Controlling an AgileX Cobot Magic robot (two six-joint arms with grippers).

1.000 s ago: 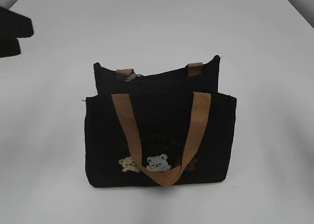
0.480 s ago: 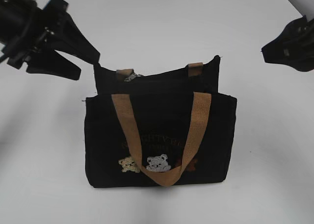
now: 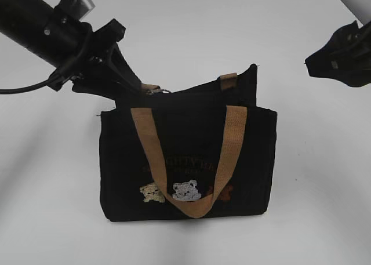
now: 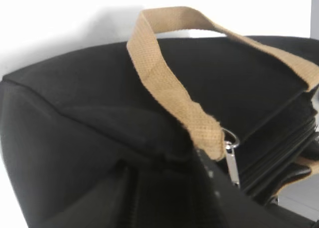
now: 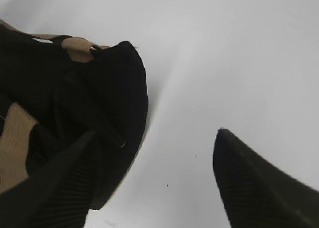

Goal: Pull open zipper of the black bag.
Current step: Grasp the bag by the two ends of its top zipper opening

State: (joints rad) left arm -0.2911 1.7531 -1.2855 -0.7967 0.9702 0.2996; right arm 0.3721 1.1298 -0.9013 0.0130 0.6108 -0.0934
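The black bag (image 3: 188, 160) stands upright on the white table (image 3: 313, 218), near the middle of the exterior view, its front face toward the camera; tan handle (image 3: 191, 155) hangs in a loop down the front, over faint tan lettering; three small bear patches (image 3: 185, 191), cream, grey and brown, sit in a row low on the front

The zipper (image 3: 197, 91) runs along the top edge of the bag; its small silver pull tab (image 3: 155, 91) lies at the left end, just beside a tan strap tab; in the left wrist view the pull tab (image 4: 231, 160) hangs from a metal ring directly below the frayed end of the tan strap (image 4: 174, 88), with the closed zipper line (image 4: 279, 160) running off to the right

Left gripper (image 3: 130, 85) is down at the bag's top left corner, its dark fingers against the fabric just beside the pull tab; whether its jaws are closed on anything cannot be told, as the tips blend into the black cloth in both views

Right gripper (image 3: 342, 50) hovers above the table, well apart from the bag's right end; in the right wrist view its two fingers (image 5: 249, 188) stand wide apart with bare table between them, holding nothing; the bag's end corner (image 5: 122, 88) lies near the left finger
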